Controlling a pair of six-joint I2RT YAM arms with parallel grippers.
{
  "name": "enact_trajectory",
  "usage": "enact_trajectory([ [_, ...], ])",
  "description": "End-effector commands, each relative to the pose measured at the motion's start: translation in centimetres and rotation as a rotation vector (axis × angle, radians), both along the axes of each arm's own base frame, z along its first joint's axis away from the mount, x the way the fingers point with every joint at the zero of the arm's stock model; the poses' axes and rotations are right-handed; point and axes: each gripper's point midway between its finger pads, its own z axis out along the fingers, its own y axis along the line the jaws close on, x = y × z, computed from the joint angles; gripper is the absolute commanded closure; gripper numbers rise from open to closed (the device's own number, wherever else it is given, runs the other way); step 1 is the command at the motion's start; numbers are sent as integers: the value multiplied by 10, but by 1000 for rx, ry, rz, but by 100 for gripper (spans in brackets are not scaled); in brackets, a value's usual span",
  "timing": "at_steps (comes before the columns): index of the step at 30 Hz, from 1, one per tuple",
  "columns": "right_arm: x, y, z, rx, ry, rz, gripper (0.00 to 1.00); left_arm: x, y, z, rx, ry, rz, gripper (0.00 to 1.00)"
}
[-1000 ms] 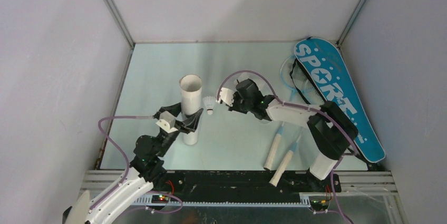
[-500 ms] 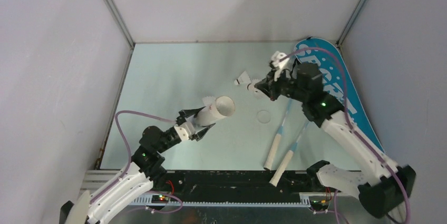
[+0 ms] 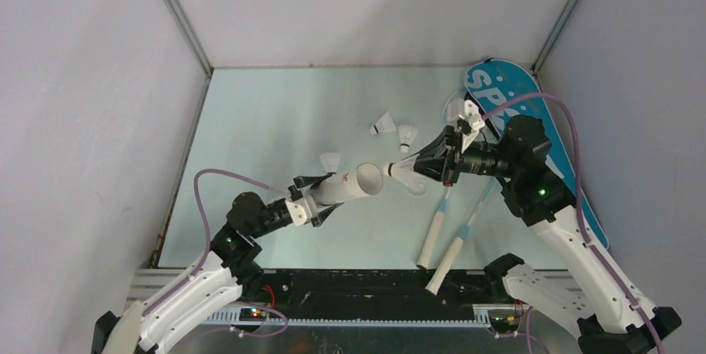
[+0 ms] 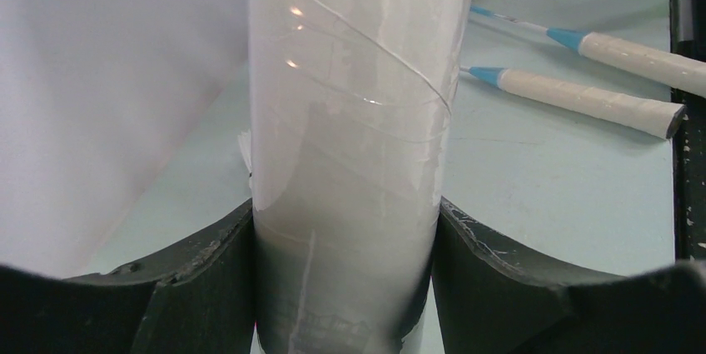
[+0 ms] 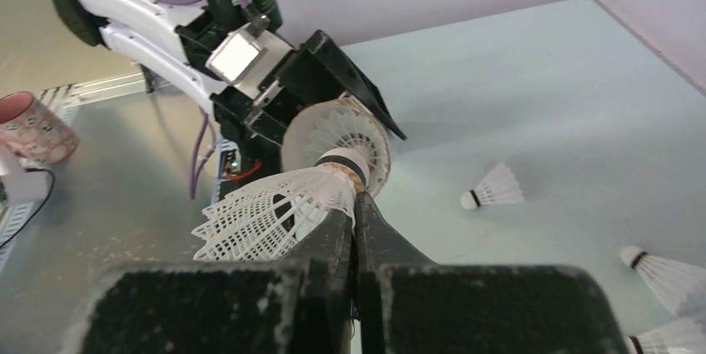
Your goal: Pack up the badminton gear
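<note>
Blue racket-shaped "SPORT" bag: far right, unmoved | long white tube: clamped in left gripper, now tipped flatter, mouth facing right | right gripper: moved from the loose shuttlecocks to the tube's mouth, pinching small white net-skirted shuttlecock, its cork at the opening

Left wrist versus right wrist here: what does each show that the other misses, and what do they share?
Only the left wrist: two cream racket handles lying on the table. Only the right wrist: the right hand pinching a shuttlecock, cork at the open mouth of the white tube, plus loose shuttlecocks on the table. Both: that tube, clamped in the left hand.
</note>
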Motion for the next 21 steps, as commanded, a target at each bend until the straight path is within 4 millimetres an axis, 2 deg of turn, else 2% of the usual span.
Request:
enact_trajectory([
  [1,-15,11,6,22,-21,91,100,-5,-3,24,-24,-65,-32,33],
  [6,-12,28,1,4,-19,94,100,-5,-3,25,-24,-63,-35,33],
  [11,1,42,-13,-73,-27,30,100,-7,-5,26,-30,-66,-45,33],
  [21,10,70,-31,-174,-66,-27,100,-10,-7,28,-41,-68,-73,33],
])
